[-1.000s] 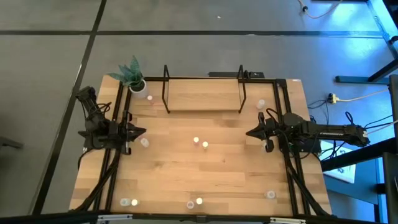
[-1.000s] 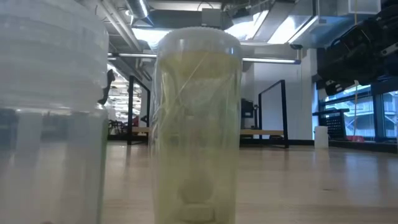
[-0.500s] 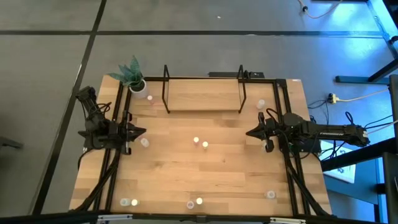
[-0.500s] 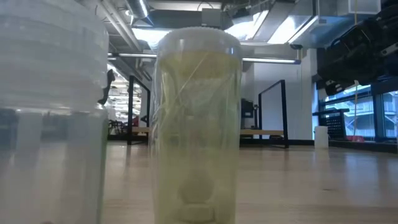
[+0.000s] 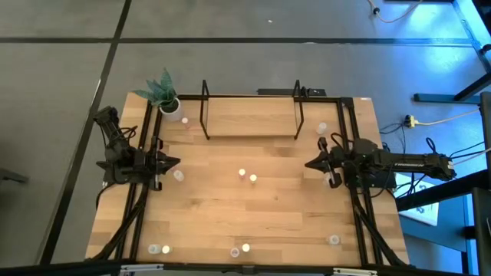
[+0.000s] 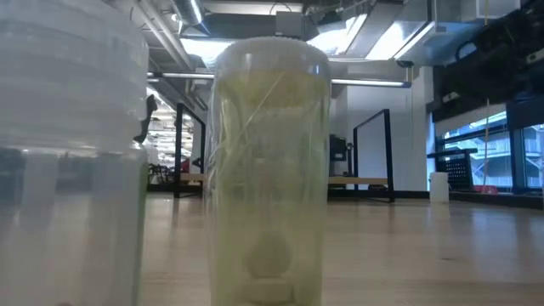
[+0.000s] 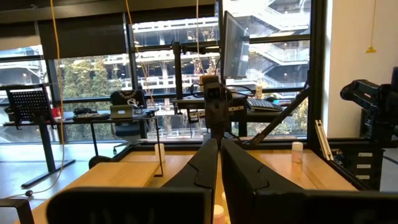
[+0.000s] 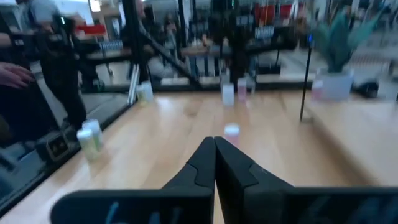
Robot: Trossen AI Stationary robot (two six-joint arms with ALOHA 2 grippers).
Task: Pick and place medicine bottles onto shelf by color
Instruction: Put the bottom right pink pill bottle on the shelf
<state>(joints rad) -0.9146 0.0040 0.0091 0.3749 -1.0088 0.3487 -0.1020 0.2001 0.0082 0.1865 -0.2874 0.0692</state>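
Table (image 5: pixel 230 215) is filling the high view, shelf (image 5: pixel 252 119) sitting at its 12 o'clock edge, bare of bottles. Plant pot (image 5: pixel 170 105) is standing at 11 o'clock beside it. Left gripper (image 5: pixel 176 162) is hovering at 9 o'clock, fingers pressed together, gripping nothing. Right gripper (image 5: pixel 308 164) is hovering at 3 o'clock, fingers pressed together, also carrying nothing. Medicine bottles (image 5: pixel 247 176) are lying scattered: a pair near centre, several along 6 o'clock, one just beside the left gripper.
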